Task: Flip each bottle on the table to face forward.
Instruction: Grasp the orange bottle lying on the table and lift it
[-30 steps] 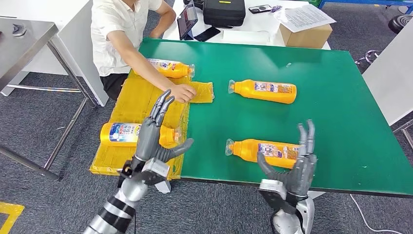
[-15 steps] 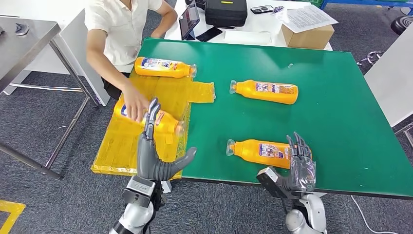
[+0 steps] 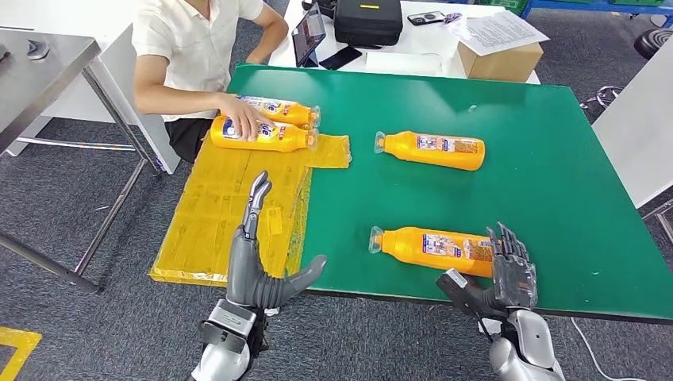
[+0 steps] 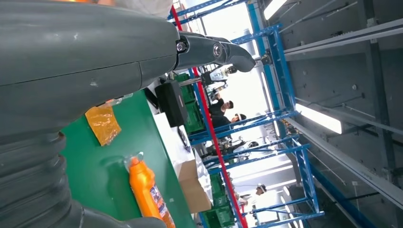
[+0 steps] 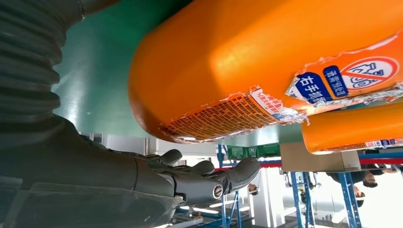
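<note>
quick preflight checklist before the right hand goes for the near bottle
1. Near bottle lies flat on the green table, cap toward the robot's left: ok.
2. Right hand empty, at the bottle's base end: ok.
3. Right hand touching the bottle: cannot tell.
4. Left hand open above the yellow sheet, holding nothing: ok.
5. Person's hand rests on a far bottle, away from the near one: ok.

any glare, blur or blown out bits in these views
Head view: even light, sharp; soft sheen on the green table. Left wrist view: ceiling lights and the far background blown out white, left hand dark and close. Right wrist view: near bottle looms large with a soft highlight, label readable; bright background under the right hand.
</note>
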You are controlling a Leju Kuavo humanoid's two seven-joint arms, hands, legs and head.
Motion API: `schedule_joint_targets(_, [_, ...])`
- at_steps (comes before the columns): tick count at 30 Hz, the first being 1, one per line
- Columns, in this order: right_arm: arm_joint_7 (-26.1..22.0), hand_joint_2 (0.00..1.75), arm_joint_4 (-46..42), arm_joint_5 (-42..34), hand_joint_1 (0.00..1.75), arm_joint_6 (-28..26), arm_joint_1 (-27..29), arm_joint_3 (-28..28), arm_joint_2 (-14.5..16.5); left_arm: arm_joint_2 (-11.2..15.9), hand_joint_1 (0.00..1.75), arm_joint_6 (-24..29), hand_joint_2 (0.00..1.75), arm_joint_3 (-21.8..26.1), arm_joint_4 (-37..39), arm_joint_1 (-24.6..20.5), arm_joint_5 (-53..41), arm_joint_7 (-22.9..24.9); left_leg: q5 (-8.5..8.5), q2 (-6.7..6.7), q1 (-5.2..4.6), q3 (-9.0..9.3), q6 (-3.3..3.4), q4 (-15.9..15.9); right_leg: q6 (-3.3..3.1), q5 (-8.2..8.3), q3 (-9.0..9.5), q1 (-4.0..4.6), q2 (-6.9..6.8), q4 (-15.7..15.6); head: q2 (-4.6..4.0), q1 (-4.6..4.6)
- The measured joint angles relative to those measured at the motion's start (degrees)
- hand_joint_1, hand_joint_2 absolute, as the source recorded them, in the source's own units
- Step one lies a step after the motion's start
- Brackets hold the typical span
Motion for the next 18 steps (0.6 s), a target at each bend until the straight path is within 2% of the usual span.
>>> schedule_joint_targets(8, [0.9,1.75,0.8,0.5,0.0,0.6,-0.7,0.3,-0.2,0.1,0.0,-1.0,1.75,0.0,-0.4,0.2,0.2,0.7,0.02,0.01,-0.01,0.06,0.03,0.0,0.02,0.02,0.07,-0.01,0.01,0.0,0.0,-0.01])
schedule_joint_targets(14, [8.3,1.75,1.8,5.7,0.0,6.4,-3.9,2.2,-1.2,0.1,0.0,-0.3,1.75,-0.1,-0.5,0.4,-1.7,1.5,0.03,0.16,-0.01,0.2,0.04,0.0,0.01,0.06,0.1,-0.01,0.06,0.0,0.0,0.0])
schedule_joint_targets(18, [9.7,1.75,3.7,8.0,0.0,7.9,-6.7,4.0,-1.9,0.1,0.0,-0.3,1.75,-0.1,-0.5,0.4,-1.8,2.2,0.08,0.18,-0.01,0.23,0.1,0.0,0.02,0.13,0.17,-0.01,0.06,0.0,0.0,0.0])
